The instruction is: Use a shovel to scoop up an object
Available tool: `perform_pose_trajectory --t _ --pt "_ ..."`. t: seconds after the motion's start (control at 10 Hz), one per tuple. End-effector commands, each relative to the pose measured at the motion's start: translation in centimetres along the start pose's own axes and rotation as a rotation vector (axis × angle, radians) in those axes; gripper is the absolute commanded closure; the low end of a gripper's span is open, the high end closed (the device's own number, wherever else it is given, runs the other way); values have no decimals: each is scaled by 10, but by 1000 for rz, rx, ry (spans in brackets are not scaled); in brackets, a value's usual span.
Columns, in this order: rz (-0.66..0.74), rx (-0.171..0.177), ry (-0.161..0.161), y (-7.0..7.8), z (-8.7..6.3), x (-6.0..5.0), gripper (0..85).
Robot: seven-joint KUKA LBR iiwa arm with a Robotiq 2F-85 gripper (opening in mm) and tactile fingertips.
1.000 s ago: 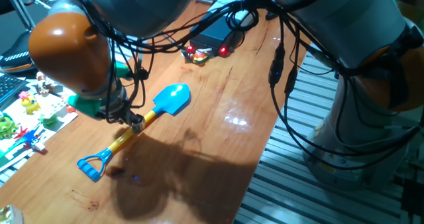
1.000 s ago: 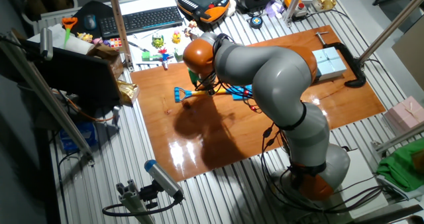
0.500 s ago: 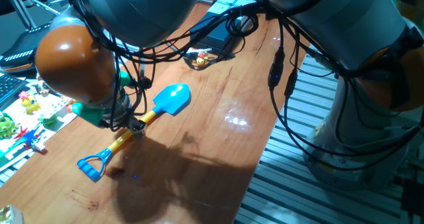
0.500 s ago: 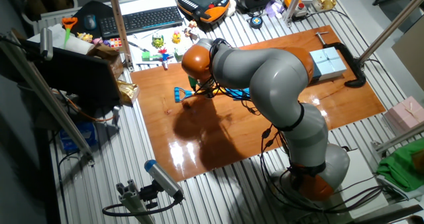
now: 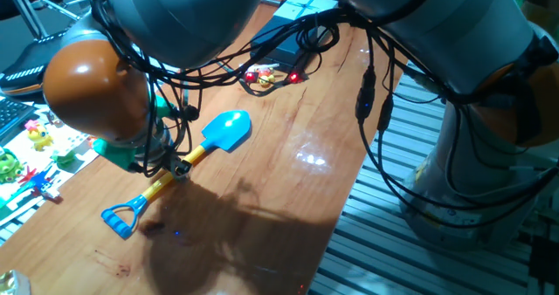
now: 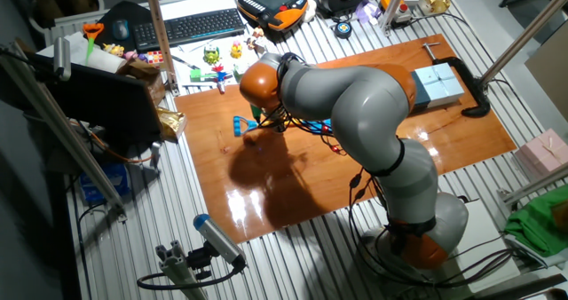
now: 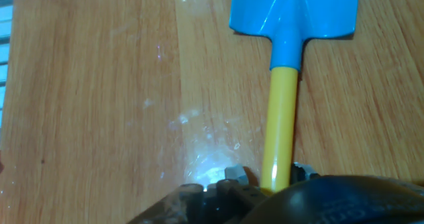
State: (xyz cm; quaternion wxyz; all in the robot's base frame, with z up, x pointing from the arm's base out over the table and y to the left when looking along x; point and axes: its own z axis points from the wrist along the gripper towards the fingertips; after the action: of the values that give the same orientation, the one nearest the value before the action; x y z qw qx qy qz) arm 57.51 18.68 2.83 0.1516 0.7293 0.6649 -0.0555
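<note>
The shovel [image 5: 210,145] lies flat on the wooden table [image 5: 288,181], with its blue blade toward the far side, a yellow shaft and a blue loop end near the front. My gripper [image 5: 177,166] is down on the middle of the shaft. In the hand view the shaft [image 7: 280,124] runs up from between my fingers to the blade [image 7: 295,8], and my gripper [image 7: 265,176] is still closing on it. The arm hides most of the shovel [image 6: 240,127] in the other fixed view. A tiny yellow figure with red bits [image 5: 265,79] sits beyond the blade, apart from it.
Small toys [image 5: 35,147] lie on a white sheet at the table's left edge. A black box [image 5: 288,37] with cables stands behind the figure. A keyboard [image 6: 191,25] and a light blue block [image 6: 439,82] with a black clamp sit at the far ends.
The hand has sunk a little onto the shaft. The shovel has not moved.
</note>
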Motion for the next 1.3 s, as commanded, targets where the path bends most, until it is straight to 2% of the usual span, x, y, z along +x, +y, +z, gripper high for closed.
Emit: perform_pose_trajectory --t 0.0,0.7,0.9,1.0,1.2 --pt "0 5 -1 0 0 0 460" --pt "-24 44 -11 0 4 1 490" --pt "-34 40 -20 0 5 1 617" --pt "-44 17 -22 -1 5 1 730" --pt "-71 15 -15 0 4 1 843"
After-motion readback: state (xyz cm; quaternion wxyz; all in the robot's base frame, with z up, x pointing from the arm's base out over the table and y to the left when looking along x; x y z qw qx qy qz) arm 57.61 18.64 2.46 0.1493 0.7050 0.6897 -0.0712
